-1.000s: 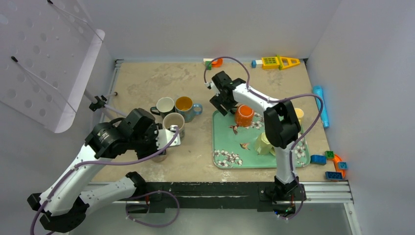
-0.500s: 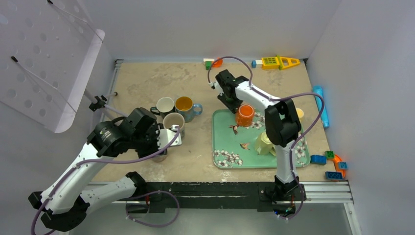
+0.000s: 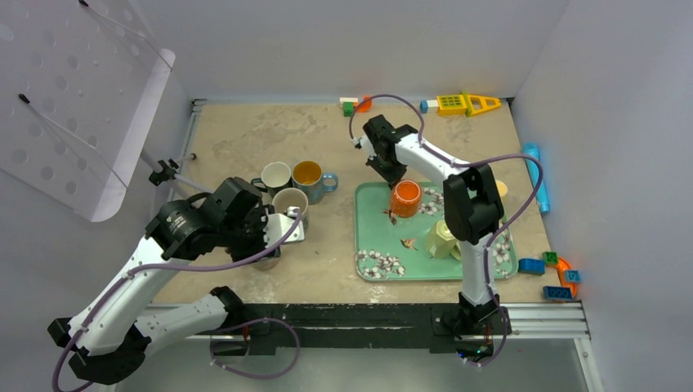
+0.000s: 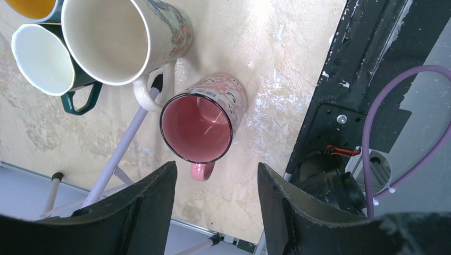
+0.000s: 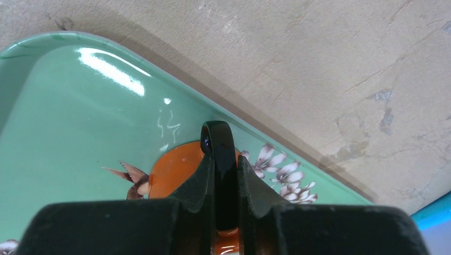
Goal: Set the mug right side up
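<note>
An orange mug (image 3: 406, 198) with a black handle (image 5: 219, 142) stands on the green flowered tray (image 3: 368, 245), its flat orange end facing up. My right gripper (image 3: 393, 175) reaches it from the far side and is shut on that handle; in the right wrist view both fingers (image 5: 199, 183) press the black loop, with orange mug wall (image 5: 170, 175) below. My left gripper (image 4: 217, 175) hangs open over the left group of mugs, just above an upright pink mug (image 4: 205, 119), and holds nothing.
Three upright mugs, cream (image 3: 289, 201), dark green with white (image 3: 275, 175) inside, and blue with yellow inside (image 3: 310, 174), stand left of the tray. A pale yellow mug (image 3: 441, 239) lies on the tray. Toy blocks (image 3: 556, 278) sit at the right edge and more toys (image 3: 458, 103) along the back wall.
My right gripper moved in from the left onto the orange mug's handle and closed on it; the mug shifted slightly toward the near side. The left arm barely moved.
</note>
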`<state>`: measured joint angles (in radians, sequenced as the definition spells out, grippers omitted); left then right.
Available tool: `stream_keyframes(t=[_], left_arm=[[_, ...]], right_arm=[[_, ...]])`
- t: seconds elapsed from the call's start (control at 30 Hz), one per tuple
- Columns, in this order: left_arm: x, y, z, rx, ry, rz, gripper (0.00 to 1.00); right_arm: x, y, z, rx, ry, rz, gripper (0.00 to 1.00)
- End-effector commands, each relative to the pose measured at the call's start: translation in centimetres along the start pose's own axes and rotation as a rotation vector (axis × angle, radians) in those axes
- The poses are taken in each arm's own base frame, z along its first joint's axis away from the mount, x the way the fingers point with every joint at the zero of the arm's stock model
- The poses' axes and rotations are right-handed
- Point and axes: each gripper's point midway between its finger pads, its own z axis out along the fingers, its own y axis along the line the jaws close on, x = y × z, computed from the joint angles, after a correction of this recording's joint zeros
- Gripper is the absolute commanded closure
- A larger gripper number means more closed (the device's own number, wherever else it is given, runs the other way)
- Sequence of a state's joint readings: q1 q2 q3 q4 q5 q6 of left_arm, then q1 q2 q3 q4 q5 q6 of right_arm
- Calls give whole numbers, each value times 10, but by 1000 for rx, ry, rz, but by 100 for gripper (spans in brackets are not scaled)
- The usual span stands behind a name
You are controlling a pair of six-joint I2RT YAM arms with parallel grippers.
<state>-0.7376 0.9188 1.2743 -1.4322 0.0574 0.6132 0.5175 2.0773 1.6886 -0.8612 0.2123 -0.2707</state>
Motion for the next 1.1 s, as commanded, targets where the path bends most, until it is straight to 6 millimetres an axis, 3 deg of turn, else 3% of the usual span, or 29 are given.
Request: stream_keyframes(t=[0.0, 0.1, 0.2, 0.3, 0.47, 0.6, 0.73, 0.9, 1.07], left_arm=[[-13, 1, -9, 1, -54, -25, 39], [-18, 7, -14, -27, -59, -53, 38], [-26, 14, -22, -50, -83, -88, 39], [-44, 17, -35, -56, -156, -122, 37], [-78, 22, -58, -58, -311, -149, 29], [-110, 15, -80, -9, -483, -113, 20], [-151, 10, -106, 31, -717, -120, 10], [-199, 0, -130, 212, -900, -230, 7], [-231, -18, -149, 456, -976, -252, 0]], right_arm=[[-10, 2, -5, -14, -42, 23, 100], [-24, -11, -39, 40, -161, 75, 100], [-41, -25, -96, 76, -372, 160, 100], [-47, -19, -145, 84, -563, 184, 100], [-55, 8, -231, 38, -870, 165, 100], [-51, 45, -343, -194, -1278, 124, 100], [-19, 83, -444, -440, -1684, 73, 100], [13, 109, -495, -626, -1900, 25, 100], [23, 121, -513, -700, -1973, -3, 100]])
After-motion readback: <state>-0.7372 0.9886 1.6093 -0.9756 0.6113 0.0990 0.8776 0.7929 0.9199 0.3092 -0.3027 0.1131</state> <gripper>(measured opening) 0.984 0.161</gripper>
